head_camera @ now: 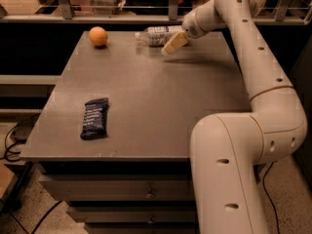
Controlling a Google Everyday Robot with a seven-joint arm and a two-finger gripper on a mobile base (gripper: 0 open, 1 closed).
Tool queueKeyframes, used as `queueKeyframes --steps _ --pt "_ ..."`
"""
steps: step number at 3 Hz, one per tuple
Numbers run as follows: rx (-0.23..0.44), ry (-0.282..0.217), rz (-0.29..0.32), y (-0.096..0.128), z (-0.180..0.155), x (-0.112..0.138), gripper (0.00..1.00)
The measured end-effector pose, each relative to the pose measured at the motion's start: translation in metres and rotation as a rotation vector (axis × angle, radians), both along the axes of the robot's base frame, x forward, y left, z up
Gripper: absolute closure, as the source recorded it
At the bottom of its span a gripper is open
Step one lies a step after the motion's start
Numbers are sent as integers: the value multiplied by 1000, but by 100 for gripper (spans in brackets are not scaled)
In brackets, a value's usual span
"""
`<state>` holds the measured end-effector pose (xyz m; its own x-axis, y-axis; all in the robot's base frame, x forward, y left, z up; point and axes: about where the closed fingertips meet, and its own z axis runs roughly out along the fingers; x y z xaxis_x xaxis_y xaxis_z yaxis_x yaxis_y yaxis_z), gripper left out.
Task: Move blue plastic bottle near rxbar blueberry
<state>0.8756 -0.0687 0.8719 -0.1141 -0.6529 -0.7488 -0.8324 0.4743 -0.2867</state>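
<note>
- The blue plastic bottle (pixel 155 33) lies on its side at the far edge of the bench (pixel 161 99), a little right of the middle of that edge, with its long axis running left to right.
- Its narrower end points left, and its label shows as a pale band with darker print.
- The hand (pixel 170 45) is at the right-hand end of the bottle, low over the bench top and pointing down and to the left.
- The tip of the hand sits just in front of the bottle's right half, on the near side of it; the two overlap in this view, and I cannot tell whether they touch.
- The hand is gripping nothing, but whether it is wide or narrow cannot be told: it reads as one pale tan wedge.
- The arm (pixel 253 62) comes in from the right, rising from a thick white base at the bench's near right corner and bending over the right edge to reach the far side.
- The rxbar blueberry (pixel 95 118) lies flat near the front left of the bench, its long side running roughly front to back, dark wrapper with faint lines of text.
- Bar and bottle are well apart, at nearly opposite ends of the bench top, with bare surface between them.
- An orange (pixel 98 36) sits at the far left corner, left of the bottle and clear of it.
- Drawers (pixel 146 194) run under the bench top.
</note>
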Motion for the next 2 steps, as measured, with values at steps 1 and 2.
queueKeyframes --steps 1,2 --pt "-25 20 8 2 -3 -4 18" --pt "-57 61 28 6 -12 -12 42"
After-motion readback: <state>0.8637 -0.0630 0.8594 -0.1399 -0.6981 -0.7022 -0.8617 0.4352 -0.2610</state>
